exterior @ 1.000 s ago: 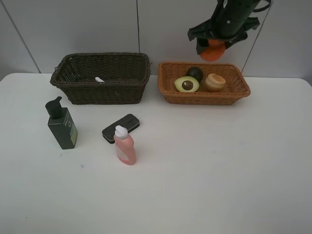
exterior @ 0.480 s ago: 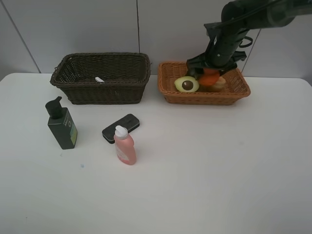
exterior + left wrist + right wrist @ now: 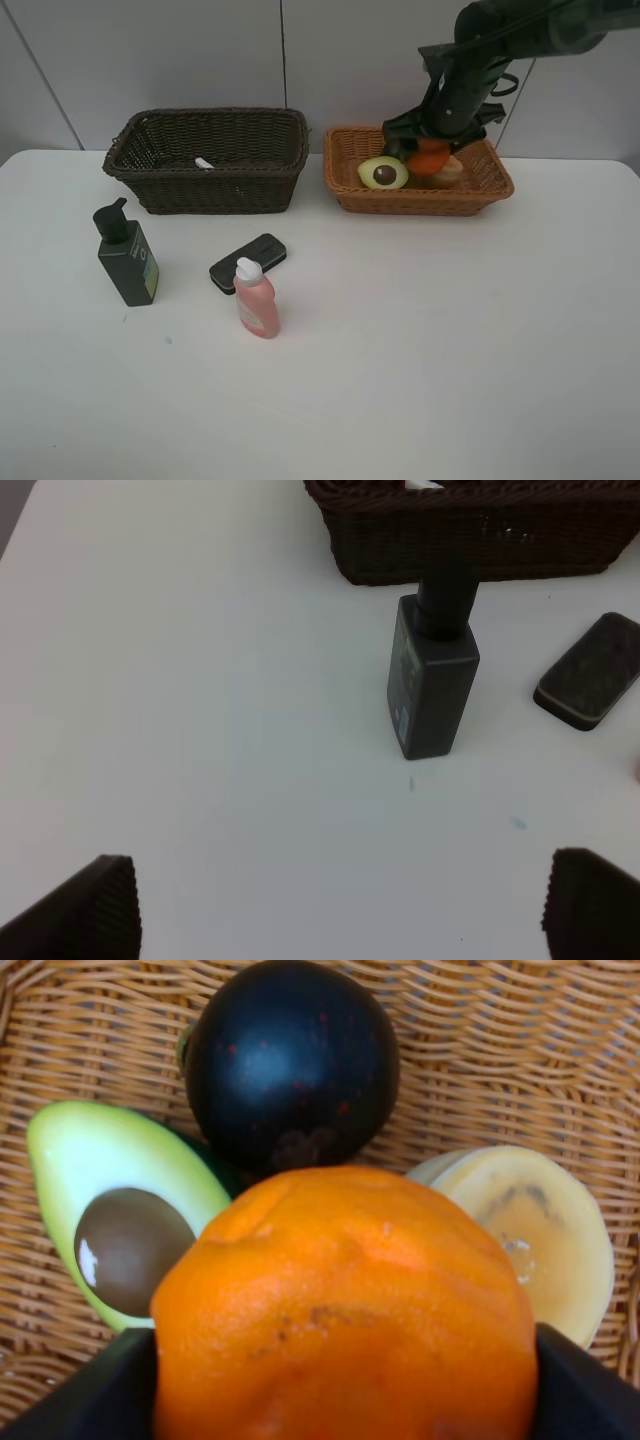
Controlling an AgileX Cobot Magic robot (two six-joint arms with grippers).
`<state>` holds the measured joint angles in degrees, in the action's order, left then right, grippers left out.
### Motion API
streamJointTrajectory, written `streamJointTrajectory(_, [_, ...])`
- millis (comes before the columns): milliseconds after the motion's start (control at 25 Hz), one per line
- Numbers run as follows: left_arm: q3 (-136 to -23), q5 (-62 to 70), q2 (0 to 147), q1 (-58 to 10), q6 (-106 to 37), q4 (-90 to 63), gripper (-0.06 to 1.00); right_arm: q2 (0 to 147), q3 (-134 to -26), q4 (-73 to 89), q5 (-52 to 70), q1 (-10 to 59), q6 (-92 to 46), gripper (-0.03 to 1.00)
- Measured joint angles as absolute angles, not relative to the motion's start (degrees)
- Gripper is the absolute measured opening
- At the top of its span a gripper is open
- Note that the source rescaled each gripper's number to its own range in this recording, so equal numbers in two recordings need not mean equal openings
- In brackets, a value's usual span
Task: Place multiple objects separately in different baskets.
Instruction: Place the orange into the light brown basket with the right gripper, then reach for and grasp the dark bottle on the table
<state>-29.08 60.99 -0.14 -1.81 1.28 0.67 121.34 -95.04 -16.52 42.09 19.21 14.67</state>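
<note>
Right claw (image 3: 433, 150) gripped the orange (image 3: 340, 1300) in the light basket (image 3: 420, 200), upper right of the frame.
The orange sat between the two dark fingers, low over the halved avocado (image 3: 383, 173), dark mangosteen (image 3: 290, 1060) and tan fruit (image 3: 540, 1230); perhaps it touched them, the view was not clear. The left claw (image 3: 335, 910) stood wide open and empty above the worktop (image 3: 420, 340), near the green pump bottle (image 3: 126, 258). Left of centre, the pink bottle (image 3: 256, 300) and the black device (image 3: 248, 262) were on the worktop; the white marker (image 3: 204, 163) lay in the dark basket (image 3: 210, 185).

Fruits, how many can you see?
4. The orange is held by the right gripper, down in the light basket; the halved avocado, dark mangosteen and tan round fruit lie inside it. More could hide in the dark basket.
</note>
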Motion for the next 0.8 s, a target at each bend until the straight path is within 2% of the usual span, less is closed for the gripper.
streamJointTrajectory(40, [-29.08, 60.99, -0.14, -1.81, 1.28, 0.67, 1.0, 121.34, -95.04, -16.59, 42.27, 19.21, 13.76, 0.85])
streamJointTrajectory(160, [-29.08, 60.99, -0.14, -1.81, 1.28, 0.67, 1.0, 121.29, -95.04, -16.59, 42.57, 19.21, 12.32, 0.95])
streamJointTrajectory(240, [-29.08, 60.99, -0.14, -1.81, 1.28, 0.67, 1.0, 121.16, -95.04, -16.59, 42.57, 19.21, 11.92, 0.98])
streamJointTrajectory(800, [-29.08, 60.99, -0.14, -1.81, 1.28, 0.67, 1.0, 121.05, -95.04, -16.07, 43.88, 19.21, 11.53, 0.99])
